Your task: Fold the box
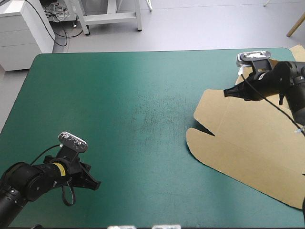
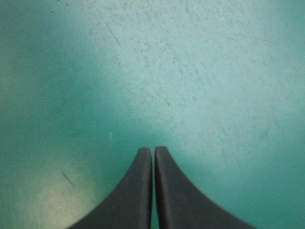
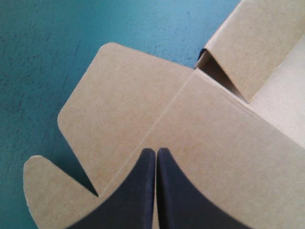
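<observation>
My left gripper [image 1: 94, 183], lower left, has its fingers pressed together on nothing. My right gripper [image 1: 227, 92], upper right, is the same, over the brown box [image 1: 248, 140]

**Right claw poised over the open brown box**

The right claw [image 3: 156, 151] has its two black fingers drawn together into one pointed arch, with only a thin slit between them, and nothing is seen gripped. Under it lies the box [image 3: 138, 100], open, its brown board walls standing and its lid folded out. A straight crease runs across the board just ahead of the fingertips. On the claw's near side a V-shaped notch parts a rounded tab [image 3: 43, 191] from the main panel. On the far side one flap [image 3: 252, 43] stands raised, with a shadowed gap under it. The teal-green cover [image 3: 52, 52] shows to the left of the board's edge.
</observation>
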